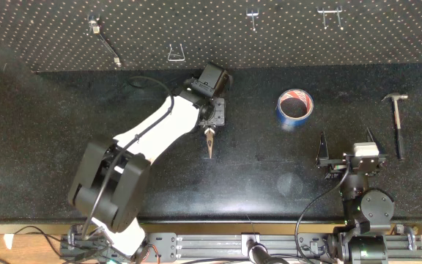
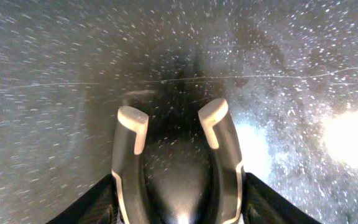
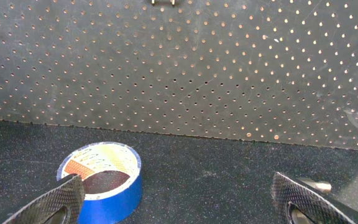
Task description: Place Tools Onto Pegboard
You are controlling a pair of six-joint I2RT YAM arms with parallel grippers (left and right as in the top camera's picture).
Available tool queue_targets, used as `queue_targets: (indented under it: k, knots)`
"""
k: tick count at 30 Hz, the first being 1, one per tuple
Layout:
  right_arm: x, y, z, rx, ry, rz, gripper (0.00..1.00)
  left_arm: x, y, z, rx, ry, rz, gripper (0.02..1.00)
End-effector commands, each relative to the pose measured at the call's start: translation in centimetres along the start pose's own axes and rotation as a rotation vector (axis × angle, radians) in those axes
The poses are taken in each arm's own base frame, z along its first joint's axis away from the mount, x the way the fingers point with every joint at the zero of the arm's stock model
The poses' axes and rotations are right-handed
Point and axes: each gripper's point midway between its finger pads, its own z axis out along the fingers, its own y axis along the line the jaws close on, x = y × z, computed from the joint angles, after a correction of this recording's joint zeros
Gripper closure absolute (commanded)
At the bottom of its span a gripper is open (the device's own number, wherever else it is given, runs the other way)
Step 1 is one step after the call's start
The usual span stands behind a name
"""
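**Grippers.** The right gripper (image 3: 178, 186) sits close to its base at the near right of the bench (image 1: 233, 183). Its fingers are spread wide and hold nothing. The left gripper (image 2: 173, 118) points at bare bench near the middle. Its fingers are also apart but most likely hold something. A slim pointed shape (image 1: 209, 143) shows by it from above; it is a pair of pliers.

**Hazards, as judged:**
- Opening the left fingers where they stand would most likely let something go. A descent from here would strike the bench.
- The tape roll (image 1: 295, 108) lies flat ahead of the right gripper, short of the pegboard (image 1: 196, 29). A grip across its thin wall may slip, and a roll set on edge would run off.
- The hammer (image 1: 396, 125) lies at the far right, head towards the pegboard. If it is held by the shaft, the heavy head is likely to swing down and miss a hook.
- The hooks (image 1: 330, 15) are small wire parts. A misaligned approach would knock a tool off.

**Surface.** The bench is black, speckled and glossy. A rail (image 1: 247, 242) with cables runs along the near edge. The perforated pegboard stands upright along the far edge and closes off the room behind.
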Motion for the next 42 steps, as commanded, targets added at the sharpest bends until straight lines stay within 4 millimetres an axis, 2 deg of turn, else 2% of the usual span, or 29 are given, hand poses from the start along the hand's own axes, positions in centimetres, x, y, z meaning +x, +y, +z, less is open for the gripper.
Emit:
queue_targets:
  k: [1, 2, 3, 5, 7, 8, 9, 10, 11, 13, 16, 19, 22, 27, 30, 32, 36, 38, 39, 42]
  knots:
    - [0.0, 0.1, 0.0, -0.003, -0.001, -0.014, 0.025, -3.0, 2.0, -8.0, -0.040, -0.188, -0.009, 0.991]
    - [0.0, 0.1, 0.0, -0.003, -0.001, -0.014, 0.025, -2.7, 3.4, -10.6, -0.056, -0.211, -0.027, 0.991]
    - [0.0, 0.1, 0.0, -0.003, -0.001, -0.014, 0.025, -1.9, 5.6, -13.9, -0.084, -0.247, -0.057, 0.991]
    - [0.0, 0.1, 0.0, -0.003, -0.001, -0.014, 0.025, -0.8, 8.6, -17.7, -0.105, -0.346, -0.116, 0.991]
    - [0.0, 0.1, 0.0, -0.003, -0.001, -0.014, 0.025, 0.2, 11.6, -20.1, -0.096, -0.501, -0.201, 0.993]
    - [0.0, 0.1, 0.0, -0.003, -0.001, -0.014, 0.025, 0.4, 13.1, -20.4, -0.056, -0.669, -0.241, 0.991]
    - [0.0, 0.1, 0.0, -0.003, -0.001, -0.014, 0.025, 0.0, 13.0, -20.2, -0.036, -0.755, -0.223, 0.993]
    - [0.0, 0.1, 0.0, -0.003, -0.001, -0.014, 0.025, -1.5, 12.4, -20.0, -0.008, -0.885, -0.181, 0.991]
    - [0.0, 0.1, 0.0, -0.003, -0.001, -0.014, 0.025, -4.0, 11.1, -20.5, 0.028, -1.039, -0.139, 0.991]
    - [0.0, 0.1, 0.0, -0.003, -0.001, -0.014, 0.025, -8.1, 9.1, -21.8, 0.014, -1.201, -0.033, 0.991]
    - [0.0, 0.1, 0.0, -0.003, -0.001, -0.014, 0.025, -13.5, 7.3, -23.2, -0.034, -1.277, 0.047, 0.991]
    - [0.0, 0.1, 0.0, -0.003, -0.001, -0.014, 0.025, -17.0, 6.3, -23.8, -0.092, -1.264, 0.119, 0.991]
    - [0.0, 0.1, 0.0, -0.003, -0.001, -0.014, 0.025, -18.5, 6.3, -23.6, -0.107, -1.257, 0.110, 0.991]
    - [0.0, 0.1, 0.0, -0.003, -0.001, -0.014, 0.025, -19.0, 6.9, -20.9, -0.134, -1.214, 0.107, 0.993]
    - [0.0, 0.1, 0.0, -0.003, -0.001, -0.014, 0.025, -19.5, 7.0, -20.5, -0.130, -1.231, 0.093, 0.991]
    - [0.0, 0.1, 0.0, -0.003, -0.001, -0.014, 0.027, -19.6, 7.1, -19.3, -0.132, -1.210, 0.098, 0.991]
    - [0.0, 0.1, 0.0, -0.003, -0.001, -0.014, 0.025, -19.6, 6.2, -17.9, -0.090, -1.185, 0.132, 0.989]
    - [0.0, 0.1, 0.0, -0.003, -0.001, -0.014, 0.025, -19.6, 6.2, -17.9, -0.090, -1.185, 0.133, 0.511]
    - [0.0, 0.1, 0.0, -0.003, -0.001, -0.014, 0.025, -19.5, 6.2, -17.8, -0.091, -1.181, 0.134, 0.402]
    - [0.0, 0.1, 0.0, -0.003, -0.001, -0.014, 0.025, -19.5, 6.2, -17.8, -0.091, -1.178, 0.134, 0.286]
